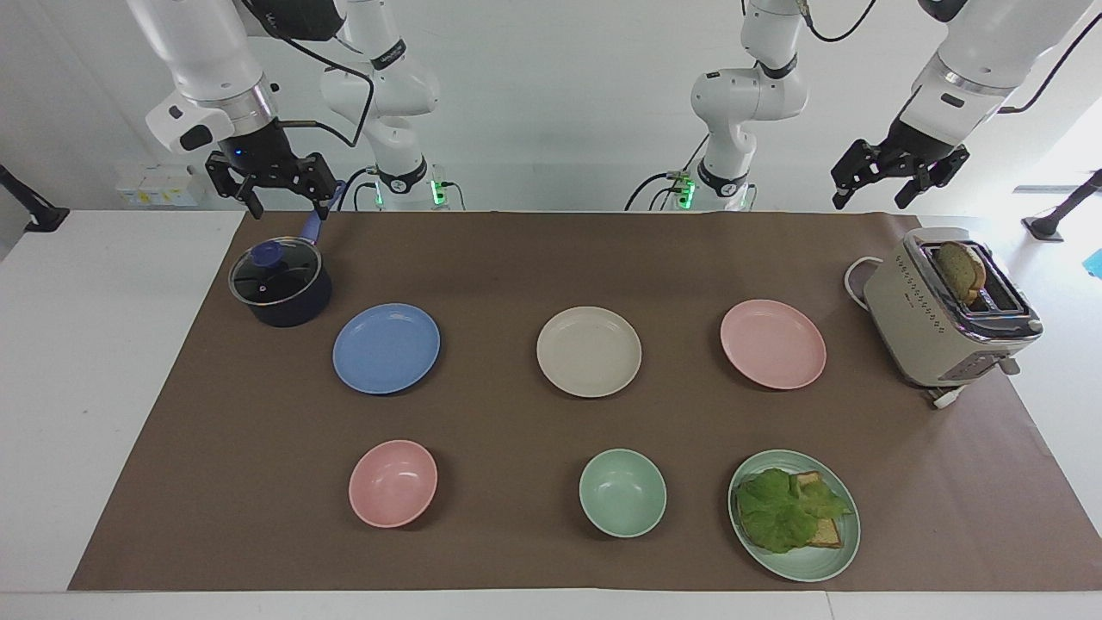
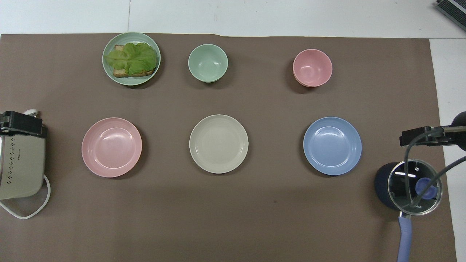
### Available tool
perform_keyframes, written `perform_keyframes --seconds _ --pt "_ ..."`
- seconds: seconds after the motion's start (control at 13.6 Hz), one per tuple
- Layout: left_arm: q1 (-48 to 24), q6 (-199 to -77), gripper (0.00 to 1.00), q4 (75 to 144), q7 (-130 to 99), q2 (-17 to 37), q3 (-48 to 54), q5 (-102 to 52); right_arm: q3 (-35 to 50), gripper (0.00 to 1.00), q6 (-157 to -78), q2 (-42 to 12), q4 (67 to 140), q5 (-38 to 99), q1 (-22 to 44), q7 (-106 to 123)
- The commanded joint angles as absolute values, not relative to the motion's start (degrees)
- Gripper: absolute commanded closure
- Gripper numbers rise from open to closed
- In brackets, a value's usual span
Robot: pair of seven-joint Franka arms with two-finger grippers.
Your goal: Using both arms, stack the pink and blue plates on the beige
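The bench [image 1: 103,387] carries a brown mat [image 1: 516,258] with everything laid in two rows, taking the beige plate [image 1: 589,351] as the centre of a clock face in the facing view. Largest on the mat is the toaster [image 1: 947,314] at about three o'clock, at the left arm's end, a slice of bread [image 1: 962,269] standing in its slot. The lidded pot [image 1: 281,282] sits at ten o'clock, at the right arm's end.

The blue plate [image 1: 386,348] lies at nine o'clock and the pink plate [image 1: 772,344] at three, each well apart from the beige one and flat on the mat. This spacing seems meant to give each arm its own plate: blue to the right arm, pink to the left. Nothing is stacked yet.

The mint-green plate [image 1: 794,514] with lettuce on toast lies at five o'clock, the green bowl [image 1: 622,492] at six and the pink bowl [image 1: 393,483] at seven, all farther from the robots.

The right gripper [image 1: 288,207] hangs over the pot's end of the mat, its fingers wide and empty. The left gripper [image 1: 871,196] hangs over the mat's edge by the toaster, fingers likewise wide and empty.

In the overhead view the toaster is cut off by the frame edge, and only a dark part of each gripper shows.
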State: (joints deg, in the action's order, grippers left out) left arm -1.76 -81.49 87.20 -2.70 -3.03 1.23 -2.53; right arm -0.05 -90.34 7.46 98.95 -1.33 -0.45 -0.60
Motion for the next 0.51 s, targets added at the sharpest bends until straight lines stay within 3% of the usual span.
perform_keyframes --seconds 0.0,0.22,0.44 --pt "-1.2 -81.7 0.0 88.2 -2.1 -3.8 1.2 -2.6 0.0 0.0 -90.8 7.3 98.7 -1.4 -1.0 0.8" --pt "-1.1 -84.7 0.0 93.4 -1.9 -4.4 0.9 -2.5 0.0 0.0 -90.8 7.3 98.7 -1.4 -1.0 0.8" --pt "-0.5 -97.7 0.0 106.5 -1.9 -5.6 0.7 -2.5 0.0 0.0 -90.8 7.3 98.7 -1.4 -1.0 0.8"
